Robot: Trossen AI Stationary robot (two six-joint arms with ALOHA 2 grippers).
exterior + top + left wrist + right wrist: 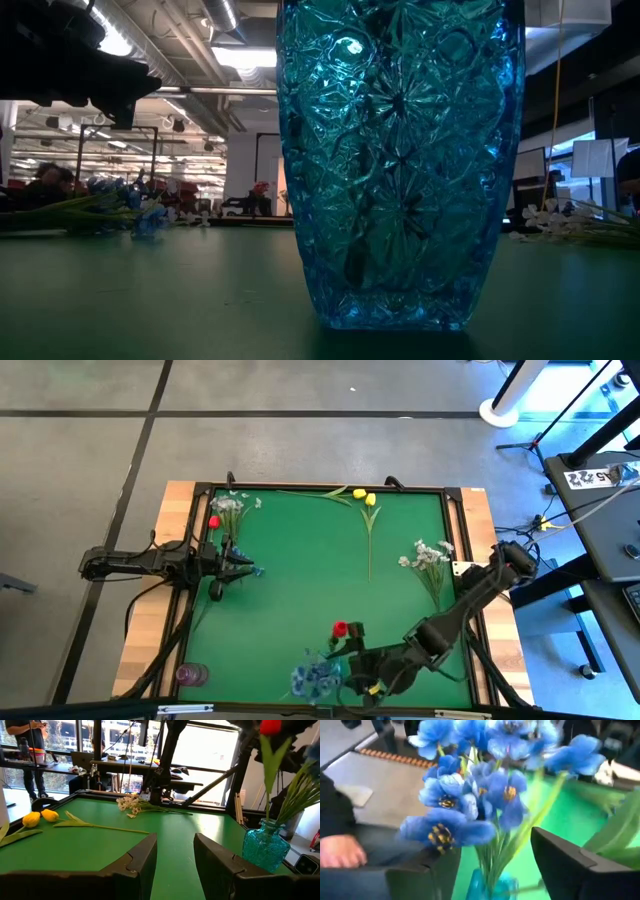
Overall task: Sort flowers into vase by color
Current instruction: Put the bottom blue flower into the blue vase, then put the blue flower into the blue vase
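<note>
Blue vase (pixel 400 160) fills your low view; right gripper (pixel 490 860), jaws apart, straddles blue bunch (pixel 480 795) w/ red tulip (pixel 340 628). Left gripper (pixel 172 855) waits, also apart.

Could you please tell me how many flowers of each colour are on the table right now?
Red tulips: 2
Yellow tulips: 2
White sprays: 2
Blue bunch: 1
Small blue sprig: 1
Total: 8
</note>
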